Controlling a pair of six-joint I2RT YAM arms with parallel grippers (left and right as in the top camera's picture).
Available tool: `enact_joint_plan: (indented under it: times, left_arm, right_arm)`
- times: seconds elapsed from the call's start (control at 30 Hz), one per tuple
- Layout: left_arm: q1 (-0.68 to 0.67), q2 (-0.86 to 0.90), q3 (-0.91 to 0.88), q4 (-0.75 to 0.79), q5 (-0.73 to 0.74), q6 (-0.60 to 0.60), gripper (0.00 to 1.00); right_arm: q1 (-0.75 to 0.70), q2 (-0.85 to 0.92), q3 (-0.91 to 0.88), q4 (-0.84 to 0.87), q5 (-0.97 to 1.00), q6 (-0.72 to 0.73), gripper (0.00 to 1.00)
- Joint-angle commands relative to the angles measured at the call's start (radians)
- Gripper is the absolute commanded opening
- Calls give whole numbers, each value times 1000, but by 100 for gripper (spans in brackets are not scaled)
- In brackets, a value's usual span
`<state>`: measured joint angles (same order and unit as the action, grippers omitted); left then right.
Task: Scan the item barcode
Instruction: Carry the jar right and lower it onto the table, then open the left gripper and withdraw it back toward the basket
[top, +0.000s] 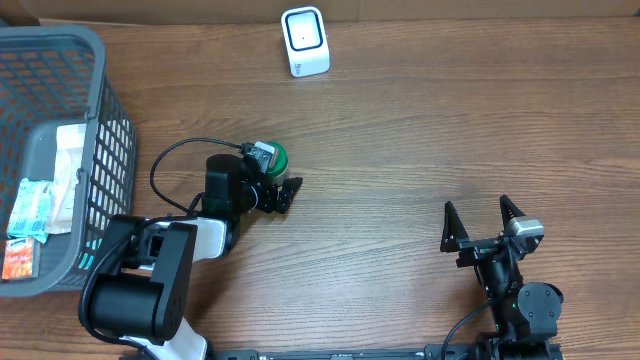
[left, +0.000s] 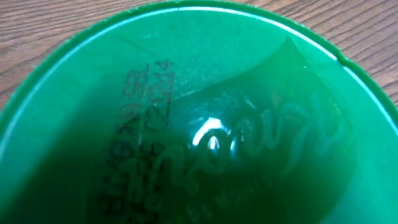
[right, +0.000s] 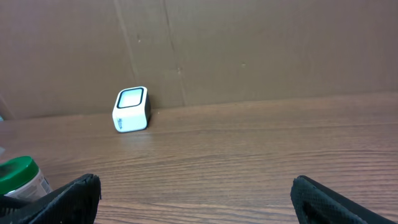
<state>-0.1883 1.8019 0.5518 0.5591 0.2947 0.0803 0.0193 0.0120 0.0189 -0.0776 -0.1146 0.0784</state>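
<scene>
Where the item lies: a green-lidded jar (top: 277, 157) stands lid-up on the wooden table (top: 400, 120). In the overhead view it is a little toward 10 o'clock from the table's middle, right at the head of the left arm.
Jar against the left fingers: the left gripper (top: 278, 178) is hard up against the jar. One dark finger (top: 289, 189) shows at 5 o'clock of the lid and the other is hidden under the wrist hardware. Whether the fingers are spread or pinching the jar cannot be told.
Left wrist view: the lid (left: 199, 124) fills almost the whole frame, with raised lettering and a dark printed stamp on it. A strip of wood grain shows at 12 o'clock.
Right gripper (top: 480, 222): its fingers are spread wide with nothing between them. It sits at 4 o'clock of the table, well apart from the jar, which shows at the 8 o'clock edge of its wrist view.
Scanner (top: 305, 41): a small white box with a dark-framed window sits at the table's 12 o'clock edge. It is between 12 and 1 o'clock from the jar and well apart from it, with only table surface between them.
Basket (top: 110, 130): a grey plastic mesh basket sits at 9 o'clock, near the left arm's base. It holds a teal packet (top: 30, 205), an orange packet (top: 20, 262) and a white packet (top: 68, 160).
Backdrop: a brown cardboard wall (right: 261, 50) stands just behind the scanner.
</scene>
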Motion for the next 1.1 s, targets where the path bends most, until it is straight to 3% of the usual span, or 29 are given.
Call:
enact_joint_plan:
  times: [0.0,0.23,0.4,0.53,0.8,0.97,1.07]
  left_arm:
    - [-1,11,-13,-33,-14,-29,100]
    - [0,-238,-12,-130,-80,-108,100]
    - [42,-526,49,-415,-161,-174,100]
    - [94,-672,256,-834,-165,-174,100]
    - [99,-652,879,-1541,-203,-174,99]
    - [99,-633,1159,-1809,-171,-174,100]
    - [99,-633,1186,-1840,-171,-174,100]
  right_arm:
    - [-6,-7,-11,5,12,0,100]
    - [-6,-7,-11,5,12,0,100]
    - [-6,-7,-11,5,12,0,100]
    - [-6,-7,-11,5,12,0,100]
    - [-6,-7,-11,5,12,0,100]
    - [-6,-7,-11,5,12,0,100]
    - [-6,-7,-11,5,12,0,100]
